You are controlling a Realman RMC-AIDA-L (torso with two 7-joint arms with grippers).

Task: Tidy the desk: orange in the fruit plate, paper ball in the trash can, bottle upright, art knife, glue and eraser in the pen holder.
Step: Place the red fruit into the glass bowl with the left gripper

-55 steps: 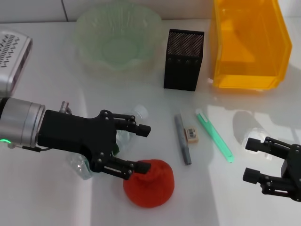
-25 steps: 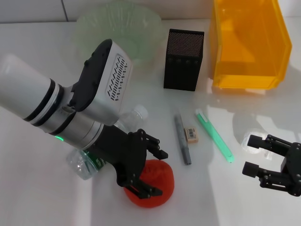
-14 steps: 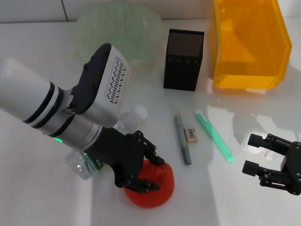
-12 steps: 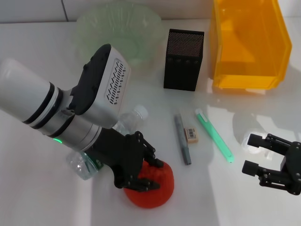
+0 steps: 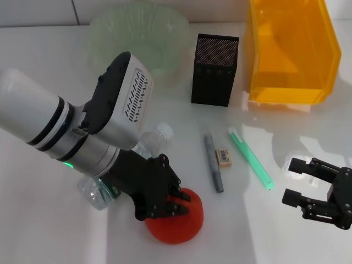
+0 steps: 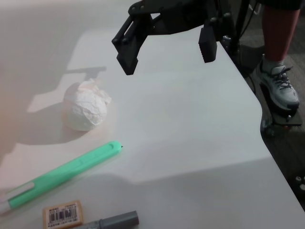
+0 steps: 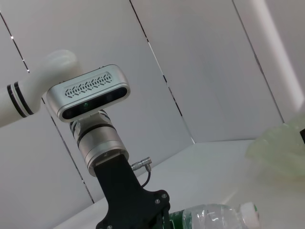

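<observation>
The orange (image 5: 179, 224) sits on the table at the near middle. My left gripper (image 5: 169, 202) is shut on its top from above. The bottle (image 5: 154, 137) lies on its side just behind, mostly hidden under my left arm; it also shows in the right wrist view (image 7: 214, 217). The grey glue stick (image 5: 213, 162), the eraser (image 5: 223, 157) and the green art knife (image 5: 251, 158) lie side by side at centre. The paper ball (image 6: 86, 106) lies by my open right gripper (image 5: 290, 181). The fruit plate (image 5: 104, 27), pen holder (image 5: 214, 69) and trash can (image 5: 289, 49) stand along the back.
The table's near edge (image 6: 252, 105) runs close past my right gripper, with floor and a person's shoe (image 6: 281, 90) beyond it. The left wrist view shows the right gripper (image 6: 167, 55) hanging open above the table beside the paper ball.
My left arm swung over the bottle and came down on the orange; its fingers, spread a second ago, have closed on the fruit. The right gripper has barely moved.
</observation>
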